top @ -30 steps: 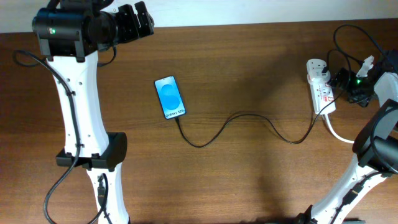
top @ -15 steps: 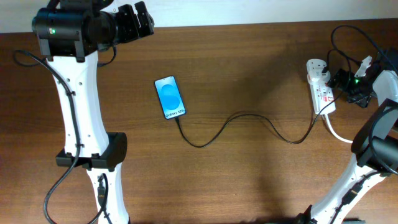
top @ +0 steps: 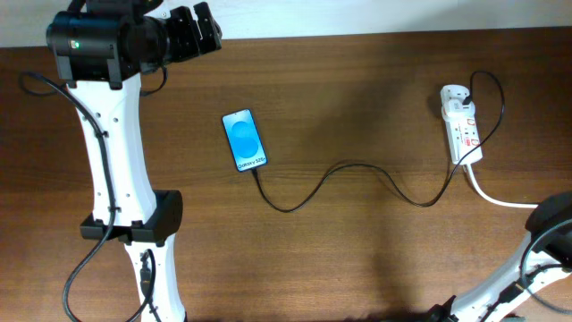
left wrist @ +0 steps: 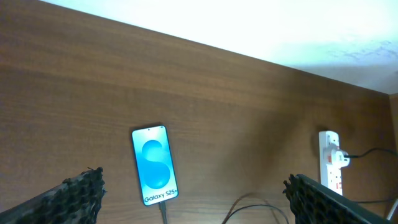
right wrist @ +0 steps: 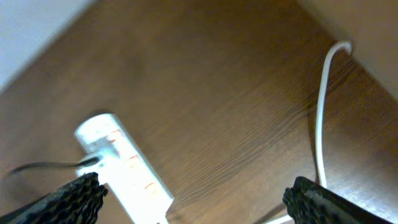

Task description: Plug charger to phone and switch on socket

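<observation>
Found charger (top: 353,164) apparently plugged into phone (top: 245,140), could not confirm socket (top: 463,134) well right of phone as switched on, saw left gripper (left wrist: 193,186) and right gripper (right wrist: 193,186) wide apart, empty.

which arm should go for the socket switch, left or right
Probably right. The socket lies far right in the overhead view, and the right wrist view shows it near the open right hand. The left hand sits at the far left, beyond the phone.
</observation>
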{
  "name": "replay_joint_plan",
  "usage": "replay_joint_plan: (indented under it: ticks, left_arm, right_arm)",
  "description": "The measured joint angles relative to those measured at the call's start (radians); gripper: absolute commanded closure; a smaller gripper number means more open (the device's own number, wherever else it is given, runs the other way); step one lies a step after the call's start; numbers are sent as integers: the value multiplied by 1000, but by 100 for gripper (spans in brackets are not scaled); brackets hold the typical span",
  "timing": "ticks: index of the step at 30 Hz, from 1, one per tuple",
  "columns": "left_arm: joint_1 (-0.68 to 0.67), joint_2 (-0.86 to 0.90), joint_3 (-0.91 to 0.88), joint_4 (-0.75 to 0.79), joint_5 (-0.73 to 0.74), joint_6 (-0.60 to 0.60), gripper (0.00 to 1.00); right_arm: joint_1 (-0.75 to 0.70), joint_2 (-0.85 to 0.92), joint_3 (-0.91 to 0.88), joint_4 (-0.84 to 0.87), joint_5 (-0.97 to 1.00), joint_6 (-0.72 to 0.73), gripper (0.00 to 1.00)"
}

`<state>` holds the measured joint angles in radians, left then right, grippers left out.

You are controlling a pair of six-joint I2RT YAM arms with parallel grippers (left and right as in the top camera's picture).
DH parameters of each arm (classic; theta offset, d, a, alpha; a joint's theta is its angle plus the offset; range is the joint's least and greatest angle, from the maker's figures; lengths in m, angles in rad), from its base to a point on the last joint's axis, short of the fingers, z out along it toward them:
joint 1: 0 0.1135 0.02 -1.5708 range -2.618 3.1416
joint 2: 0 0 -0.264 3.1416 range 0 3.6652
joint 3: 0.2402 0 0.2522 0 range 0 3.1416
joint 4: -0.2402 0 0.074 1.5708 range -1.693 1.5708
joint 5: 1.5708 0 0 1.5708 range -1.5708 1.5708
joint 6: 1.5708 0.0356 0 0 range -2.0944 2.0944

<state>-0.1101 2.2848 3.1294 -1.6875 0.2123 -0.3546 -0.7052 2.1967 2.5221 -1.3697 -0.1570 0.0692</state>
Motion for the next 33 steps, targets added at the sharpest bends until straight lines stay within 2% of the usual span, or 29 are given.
replay_joint_plan:
  ticks: [3, 7, 12, 15, 19, 21, 23, 26, 28, 31, 33]
  left_arm:
    - [0, 0, 0, 0, 0, 0, 1]
    - [0, 0, 0, 0, 0, 0, 1]
    - [0, 0, 0, 0, 0, 0, 1]
    - [0, 0, 0, 0, 0, 0, 1]
    - [0, 0, 0, 0, 0, 0, 1]
    - [0, 0, 0, 0, 0, 0, 1]
    - [0, 0, 0, 0, 0, 0, 1]
    - [0, 0, 0, 0, 0, 0, 1]
    - [0, 0, 0, 0, 0, 0, 1]
    - [0, 0, 0, 0, 0, 0, 1]
    - [0, 0, 0, 0, 0, 0, 1]
  right_arm:
    - [64, -50, 205, -146, -114, -50, 2]
    - [249, -147, 389, -282, -179, -94, 2]
    - [457, -364, 441, -322, -197, -103, 2]
    - [555, -431, 449, -322, -204, -102, 2]
    - [565, -420, 448, -323, -221, -100, 2]
    - [578, -419, 444, -323, -274, -130, 2]
    - [661, -419, 444, -323, -268, -178, 2]
    - [782, -419, 438, -319, -148, -204, 2]
    - [803, -420, 432, -296, -95, -209, 2]
    - [805, -457, 311, -187, -64, -211, 2]
    - [805, -529, 137, -69, -48, -212, 2]
